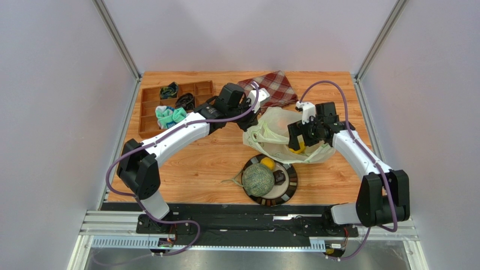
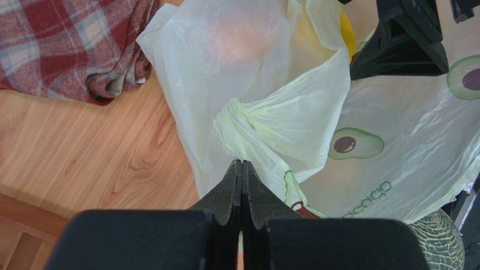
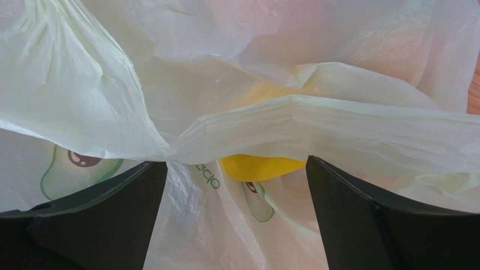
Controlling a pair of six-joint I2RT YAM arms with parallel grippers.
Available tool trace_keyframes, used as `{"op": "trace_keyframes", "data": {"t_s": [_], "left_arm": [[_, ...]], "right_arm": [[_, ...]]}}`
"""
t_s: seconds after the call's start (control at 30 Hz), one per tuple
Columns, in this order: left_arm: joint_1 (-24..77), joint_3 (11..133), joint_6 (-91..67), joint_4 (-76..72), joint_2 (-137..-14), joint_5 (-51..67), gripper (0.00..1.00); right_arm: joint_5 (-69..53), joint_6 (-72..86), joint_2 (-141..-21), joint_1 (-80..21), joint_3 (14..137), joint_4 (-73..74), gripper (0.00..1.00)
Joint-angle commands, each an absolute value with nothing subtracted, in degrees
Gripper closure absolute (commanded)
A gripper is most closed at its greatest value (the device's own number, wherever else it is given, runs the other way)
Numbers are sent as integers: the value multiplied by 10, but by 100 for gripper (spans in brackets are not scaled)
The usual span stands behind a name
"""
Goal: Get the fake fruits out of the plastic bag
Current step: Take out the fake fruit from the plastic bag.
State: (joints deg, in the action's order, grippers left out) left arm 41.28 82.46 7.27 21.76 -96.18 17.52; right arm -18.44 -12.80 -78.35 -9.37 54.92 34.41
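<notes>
**While the left arm pinches the bag, the right jaws stand wide over its mouth**

Where the plastic bag [image 1: 279, 132] lies at mid-table, just beyond the plate [image 1: 290, 180], both arms meet over it. The left gripper [image 2: 241, 163] has its fingers pressed fully together. A twisted strand of the bag's film runs down to their tips, so it appears to pinch that strand, though the tips hide the contact itself. From overhead, this gripper [image 1: 252, 115] sits at the bag's left edge, close to the red plaid cloth [image 1: 270, 87].

The right gripper [image 3: 236, 161] is spread wide and grips nothing. A folded edge of the bag crosses the gap between its fingers. Below that fold a yellow piece [image 3: 256, 167] shows inside the bag, not touched by either finger. From overhead, this gripper [image 1: 298, 140] is over the bag's right half.

Fruit found:
- Netted melon [image 1: 257, 179]: out of the bag, resting on the plate.
- Small yellow citrus [image 1: 267, 163]: on the plate, touching the melon's far side.
- An orange shape [image 2: 236, 39]: seen only as a glow through the film, inside the bag's far end.

The bag carries green avocado prints [image 2: 356, 144]. A wooden compartment tray [image 1: 147, 107] sits at the table's far left, well apart from the bag.
</notes>
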Motion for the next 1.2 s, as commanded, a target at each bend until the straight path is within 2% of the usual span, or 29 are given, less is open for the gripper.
{"op": "trace_keyframes", "data": {"t_s": [0.0, 0.3, 0.53, 0.6, 0.63, 0.67, 0.73, 0.83, 0.97, 1.17], "left_arm": [[417, 845, 57, 193, -967, 186, 100], [417, 854, 47, 192, -979, 192, 100], [417, 852, 43, 192, -983, 198, 100], [417, 851, 42, 192, -983, 200, 100], [417, 850, 41, 192, -983, 200, 100], [417, 850, 41, 192, -982, 199, 100], [417, 848, 40, 192, -981, 199, 100], [417, 852, 34, 185, -984, 196, 100], [417, 868, 24, 182, -998, 190, 100], [417, 895, 3, 178, -1017, 200, 100]], "right_arm": [[-138, -123, -791, -105, 568, 324, 0], [-76, -120, -882, -105, 588, 285, 0], [-53, -114, -962, -105, 654, 257, 0], [-67, -127, -969, -105, 663, 248, 7], [-82, -135, -965, -105, 662, 245, 18], [-87, -141, -961, -105, 660, 244, 24], [-96, -159, -948, -105, 658, 257, 40], [-119, -188, -898, -105, 675, 343, 50], [-167, -237, -779, -103, 689, 479, 50], [-313, -266, -636, -122, 714, 585, 46]]}}
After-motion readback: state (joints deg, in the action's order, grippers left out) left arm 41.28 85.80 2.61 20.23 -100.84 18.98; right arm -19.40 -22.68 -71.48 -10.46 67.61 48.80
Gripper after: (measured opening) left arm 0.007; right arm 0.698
